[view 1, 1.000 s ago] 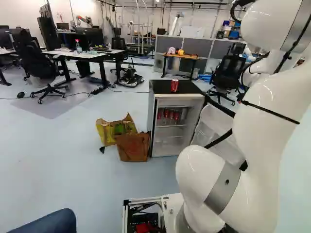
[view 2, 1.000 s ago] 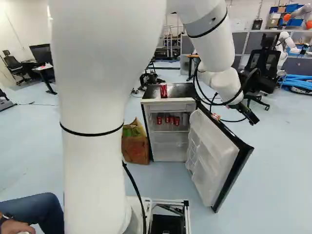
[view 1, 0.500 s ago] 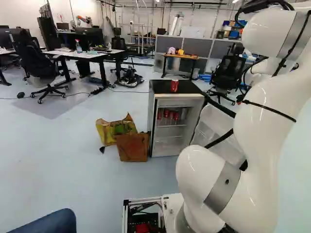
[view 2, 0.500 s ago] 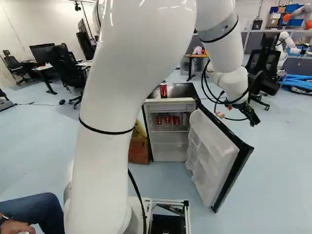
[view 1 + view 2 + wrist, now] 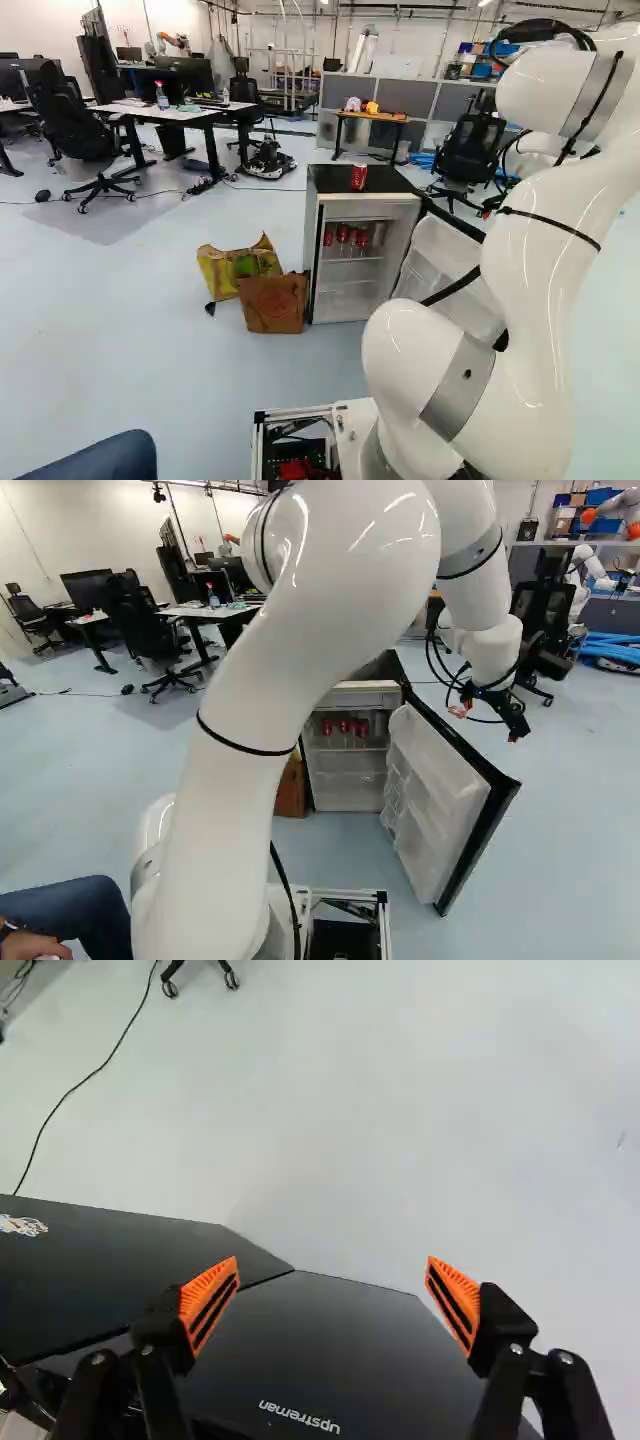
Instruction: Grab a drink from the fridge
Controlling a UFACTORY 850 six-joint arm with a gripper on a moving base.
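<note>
Beyond the open fridge door (image 5: pixel 440 790), my gripper (image 5: pixel 512 730) hangs from the arm in the right base view. In the wrist view the gripper (image 5: pixel 332 1300) is open, its orange pads wide apart over the black outer face of the door (image 5: pixel 340 1360), with nothing between them. The small fridge (image 5: pixel 368 212) has several red drink cans (image 5: pixel 342 235) on its upper shelf, beside a silvery one (image 5: pixel 363 238). Another red can (image 5: pixel 359 177) stands upright on its black top; the arm hides that can in the right base view.
A brown bag (image 5: pixel 273 303) and a yellow bag (image 5: pixel 240 264) stand against the fridge's side. Behind are an office chair (image 5: pixel 468 150) and a small wooden table (image 5: pixel 372 117). Another robot (image 5: pixel 592 568) is at the far right. A seated person's leg (image 5: pixel 70 910) is near the base.
The arm's upper part has swung to the right in the right base view, and the gripper has shifted slightly right and lower. The base, fridge and cans have stayed put.
</note>
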